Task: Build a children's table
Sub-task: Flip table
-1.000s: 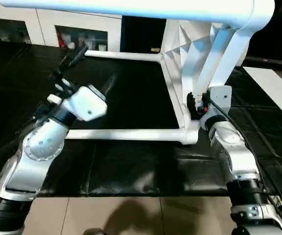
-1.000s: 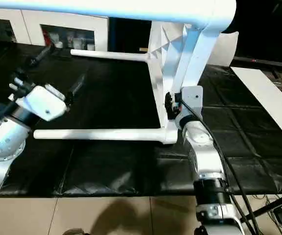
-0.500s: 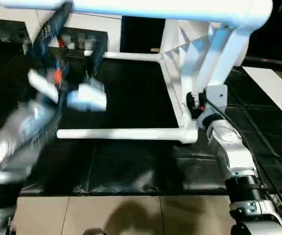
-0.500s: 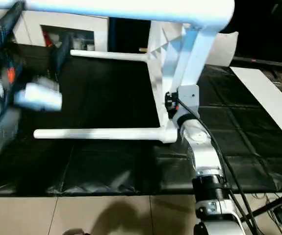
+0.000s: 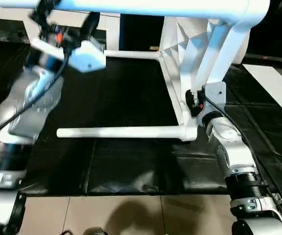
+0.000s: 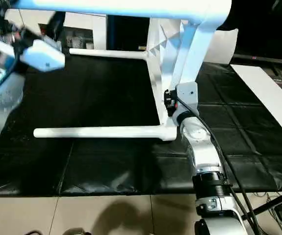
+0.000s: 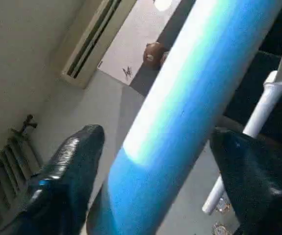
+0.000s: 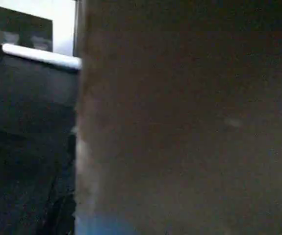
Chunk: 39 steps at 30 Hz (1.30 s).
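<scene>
Left wrist view: smooth round leg (image 7: 180,112)

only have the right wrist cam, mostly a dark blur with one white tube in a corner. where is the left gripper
Observer: The left gripper is up at the highest long white tapered tube leg. Its black fingers stand on either side of the leg with gaps, not clamped.
Operator: how's the table sitting
Observer: The white plastic rectangular tabletop stands on its edge on the black mat, ribbed underside facing the left arm, legs horizontal.
Operator: and my right gripper
Observer: The right gripper is at the tabletop's lower near corner, by the socket of the near lower leg. Whether it grips is hidden.
</scene>
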{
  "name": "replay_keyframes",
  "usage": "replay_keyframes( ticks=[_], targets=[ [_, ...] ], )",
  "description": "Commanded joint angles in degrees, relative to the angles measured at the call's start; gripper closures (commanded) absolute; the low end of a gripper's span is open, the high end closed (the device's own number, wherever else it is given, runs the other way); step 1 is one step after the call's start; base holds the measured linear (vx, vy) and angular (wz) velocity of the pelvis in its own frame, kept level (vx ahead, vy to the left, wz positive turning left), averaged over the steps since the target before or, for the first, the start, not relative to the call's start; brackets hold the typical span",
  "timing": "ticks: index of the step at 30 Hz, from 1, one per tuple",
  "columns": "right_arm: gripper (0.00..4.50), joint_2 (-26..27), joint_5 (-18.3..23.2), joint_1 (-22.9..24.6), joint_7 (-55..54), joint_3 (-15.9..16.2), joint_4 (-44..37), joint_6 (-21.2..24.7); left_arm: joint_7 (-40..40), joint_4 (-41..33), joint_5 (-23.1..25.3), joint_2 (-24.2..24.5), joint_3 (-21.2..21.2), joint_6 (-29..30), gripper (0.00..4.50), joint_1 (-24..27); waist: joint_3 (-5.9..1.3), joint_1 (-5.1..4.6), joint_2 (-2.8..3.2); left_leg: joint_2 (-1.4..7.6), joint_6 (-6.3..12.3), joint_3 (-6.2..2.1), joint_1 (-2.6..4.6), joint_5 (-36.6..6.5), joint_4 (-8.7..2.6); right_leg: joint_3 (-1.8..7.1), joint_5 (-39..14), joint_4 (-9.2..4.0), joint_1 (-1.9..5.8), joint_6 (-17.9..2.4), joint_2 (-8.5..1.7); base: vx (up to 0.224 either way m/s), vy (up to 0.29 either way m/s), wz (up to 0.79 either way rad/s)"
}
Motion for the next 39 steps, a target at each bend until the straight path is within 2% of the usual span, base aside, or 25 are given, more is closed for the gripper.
replay_keyframes(
  ticks=[1, 3, 5, 7, 8, 12, 16, 17, 19, 22, 25, 29, 31, 32, 33, 35, 37, 39],
  targets=[
    [2.46, -2.08, -3.24, -0.27, -0.3, 0.89, -0.64, 0.12, 0.15, 1.66, -0.29, -0.57, -1.26, -1.04, 0.88, -1.46, -3.58, 0.37, 1.63, 4.11, -2.98, -2.56, 0.72, -14.55, -4.61, 5.03, -14.95, -4.29, 2.66, -3.75, -6.2, 0.0, 0.0, 0.0],
    [2.46, -2.3, -3.4, -0.17, -0.24, 1.05, -0.8, 0.11, 0.25, 2.34, -0.33, -0.73, -1.4, -1.6, 1.14, -1.72, -3.54, 0.49, 1.49, 4.02, -2.75, -2.51, 0.83, -15.33, -4.54, 4.94, -16.69, -4.61, 2.61, -3.21, -6.18, 0.0, 0.0, 0.0],
    [2.46, -2.5, -3.49, -0.12, -0.22, 1.15, -0.82, 0.11, 0.09, 2.52, -0.55, -0.79, -1.47, -2.04, 1.19, -1.92, -3.48, 0.6, 1.35, 4.16, -2.72, -2.55, 0.86, -15.46, -4.58, 4.91, -17.79, -4.7, 2.53, -2.79, -6.23, 0.0, 0.0, 0.0],
    [2.46, -2.64, -3.48, -0.13, -0.21, 1.25, -0.79, 0.09, -0.18, 2.64, -0.96, -0.8, -1.54, -2.41, 1.22, -2.06, -3.47, 0.73, 1.52, 4.25, -2.83, -2.62, 0.91, -15.56, -4.63, 4.89, -18.12, -4.71, 2.45, -2.65, -6.26, 0.0, 0.0, 0.0],
    [2.46, -2.78, -3.61, -0.2, -0.13, 1.48, -0.78, 0.14, -0.44, 2.63, -1.2, -0.76, -1.62, -2.52, 1.53, -2.03, -3.54, 0.8, 1.5, 4.3, -2.97, -2.63, 0.84, -15.25, -4.65, 4.93, -17.08, -4.51, 2.48, -2.79, -6.22, 0.0, 0.0, 0.0],
    [2.46, -2.95, -3.78, -0.32, -0.24, 1.75, -0.83, 0.14, -1.32, 2.82, -1.78, -0.91, -1.84, -3.03, 1.7, -1.87, -3.55, 0.87, 1.55, 4.26, -3.01, -2.55, 0.78, -14.58, -4.65, 4.98, -15.37, -4.33, 2.49, -3.21, -6.13, 0.0, 0.0, 0.0],
    [2.46, -3.65, -4.5, -0.6, 0.2, 2.49, -1.02, 0.08, -2.87, 3.45, -3.32, -1.15, -1.84, -3.48, 1.96, -1.77, -3.44, 1.24, 1.54, 4.14, -2.73, -2.44, 0.82, -14.65, -4.59, 4.99, -17.67, -4.61, 2.5, -2.59, -6.26, 0.0, 0.0, 0.0],
    [2.46, -5.13, -5.33, -0.95, 1.39, 3.29, -1.93, 0.61, -7.19, 3.49, -8.17, -1.58, -1.16, -2.7, 1.96, -1.63, -3.45, 1.28, 1.59, 4.1, -2.66, -2.41, 0.85, -14.56, -4.55, 5.0, -17.9, -4.68, 2.5, -2.53, -6.31, 0.0, 0.0, 0.0],
    [2.46, -6.34, -5.82, -1.26, 2.44, 3.88, -2.64, 1.22, -10.34, 3.42, -11.95, -1.94, -0.61, -1.99, 2.08, -1.54, -3.34, 1.62, 1.44, 3.97, -2.35, -2.24, 0.95, -14.11, -4.42, 5.01, -19.53, -4.79, 2.4, -2.68, -6.46, 0.0, 0.0, 0.0],
    [2.46, -8.98, -5.9, -2.42, 5.51, 4.47, -4.35, 2.8, -18.22, 2.32, -19.26, -2.22, -0.1, 1.71, 2.14, -1.08, -3.36, 1.87, 1.57, 3.88, -1.5, -2.07, 0.74, -12.49, -4.35, 5.05, -19.69, -4.64, 2.5, -2.61, -6.41, 0.0, 0.0, 0.0],
    [2.46, -11.44, -5.69, -4.15, 8.08, 4.51, -5.87, 4.19, -21.83, 0.05, -22.29, -1.88, 1.1, 6.05, 2.16, -0.53, -3.42, 2.03, 1.66, 3.7, -0.47, -1.84, 0.32, -10.29, -4.18, 5.1, -19.52, -4.45, 2.68, -2.41, -6.42, 0.0, 0.0, 0.0],
    [2.46, -15.79, -5.52, -7.98, 10.99, 4.34, -7.38, 5.52, -24.6, -1.3, -23.34, -0.62, 3.15, 9.06, 2.16, -1.08, -3.55, 2.07, 1.59, 3.48, 0.67, -1.63, -0.05, -7.47, -3.93, 4.98, -19.57, -4.26, 2.81, -1.74, -6.12, 0.0, 0.0, 0.0],
    [2.46, -17.77, -5.57, -10.23, 12.15, 4.09, -7.91, 5.81, -25.15, -1.46, -25.39, -1.1, 4.84, 11.55, 2.2, -1.67, -3.6, 2.06, 1.68, 3.44, 0.81, -1.57, 0.05, -7.26, -3.85, 4.85, -19.71, -4.29, 2.74, -1.68, -5.95, 0.0, 0.0, 0.0],
    [2.46, -18.53, -5.56, -11.22, 12.59, 4.04, -8.12, 6.11, -25.48, -1.55, -26.31, -1.3, 5.51, 12.5, 2.22, -1.89, -3.52, 1.96, 1.25, 3.41, 0.78, -1.48, 0.01, -7.14, -3.82, 4.79, -19.89, -4.25, 2.74, -1.76, -5.91, 0.0, 0.0, 0.0],
    [2.46, -19.06, -4.45, -12.18, 13.93, 3.74, -8.51, 6.76, -26.03, -1.75, -27.4, -1.62, 6.25, 13.75, 2.24, -2.0, -3.51, 2.13, 1.49, 3.41, 0.93, -1.46, 0.13, -6.92, -3.8, 4.83, -19.97, -4.3, 2.69, -1.74, -5.9, 0.0, 0.0, 0.0],
    [1.9, -20.18, -2.5, -13.48, 17.62, 3.93, -9.73, 7.44, -26.59, -2.18, -29.95, -2.76, 7.78, 16.52, 2.26, -2.06, -3.57, 2.31, 1.42, 3.58, 1.08, -1.46, 0.13, -6.41, -3.78, 4.85, -18.52, -4.05, 2.7, -2.05, -5.93, 0.0, 0.0, 0.0],
    [1.76, -20.51, -1.84, -13.93, 18.99, 4.1, -10.14, 7.47, -26.48, -2.45, -31.18, -3.49, 8.64, 17.95, 2.28, -2.1, -3.63, 2.38, 1.41, 3.62, 1.23, -1.49, 0.04, -6.28, -3.71, 4.79, -17.7, -3.82, 2.76, -2.18, -5.78, 0.0, 0.0, 0.0],
    [1.57, -20.61, -1.29, -14.25, 20.18, 4.54, -10.18, 6.78, -26.15, -2.94, -32.38, -4.44, 9.74, 20.01, 2.3, -2.03, -3.5, 2.55, 1.51, 3.66, 1.28, -1.49, 0.19, -6.75, -3.78, 4.8, -18.36, -4.24, 2.62, -1.93, -5.87, 0.0, 0.0, 0.0]
  ],
)
